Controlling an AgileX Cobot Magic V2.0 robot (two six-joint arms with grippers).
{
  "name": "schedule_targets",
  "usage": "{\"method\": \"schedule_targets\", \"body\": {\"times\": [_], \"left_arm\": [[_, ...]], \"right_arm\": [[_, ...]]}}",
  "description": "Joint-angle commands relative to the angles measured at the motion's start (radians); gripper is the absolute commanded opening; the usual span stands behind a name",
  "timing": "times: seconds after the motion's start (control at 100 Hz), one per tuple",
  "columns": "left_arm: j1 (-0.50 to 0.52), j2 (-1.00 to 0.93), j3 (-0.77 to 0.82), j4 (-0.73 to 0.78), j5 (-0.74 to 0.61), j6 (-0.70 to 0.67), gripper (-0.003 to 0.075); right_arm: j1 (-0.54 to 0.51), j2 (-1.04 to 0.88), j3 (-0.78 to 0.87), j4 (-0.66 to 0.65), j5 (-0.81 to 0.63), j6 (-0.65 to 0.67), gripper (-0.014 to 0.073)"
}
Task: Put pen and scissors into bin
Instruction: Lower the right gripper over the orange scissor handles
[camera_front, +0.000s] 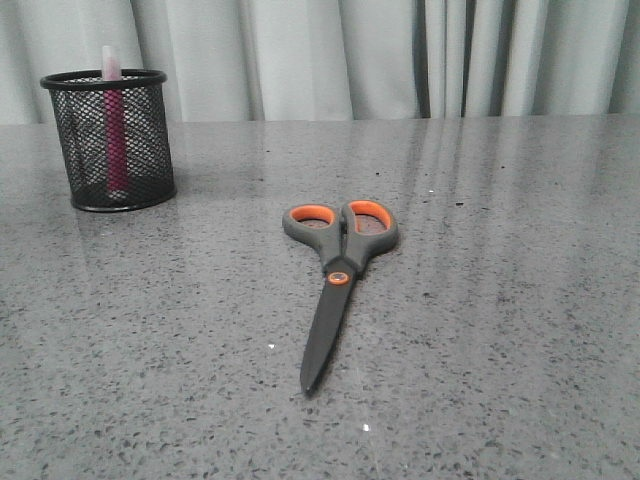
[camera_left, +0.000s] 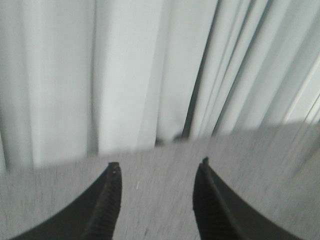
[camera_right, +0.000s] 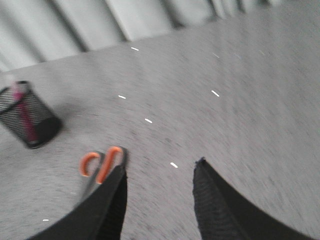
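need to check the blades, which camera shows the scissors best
The front view: the scissors lie whole and flat on the table, blades closed, tip toward the camera. The right wrist view shows only the orange loops, blurred, beside a finger of the right gripper. The left wrist view shows none of them.

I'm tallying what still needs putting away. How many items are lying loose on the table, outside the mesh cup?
1. Only the scissors lie flat on the table, near the middle, blades toward the camera. The pen already stands inside the cup at the far left. Nothing else shows in any view.
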Motion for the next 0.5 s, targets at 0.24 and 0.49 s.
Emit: {"method": "schedule_targets", "body": {"times": [0.24,0.49], "left_arm": [[-0.008,-0.441,-0.039,0.019,-0.056,-0.011,0.025],[-0.008,-0.589,-0.012,0.077,-0.178,-0.011,0.025]], "right_arm": [[0.318,0.429,-0.413,0.047,0.018,-0.155,0.0198],[0.474,0.868,-0.73,-0.306,0.39,0.186,0.015]]}}
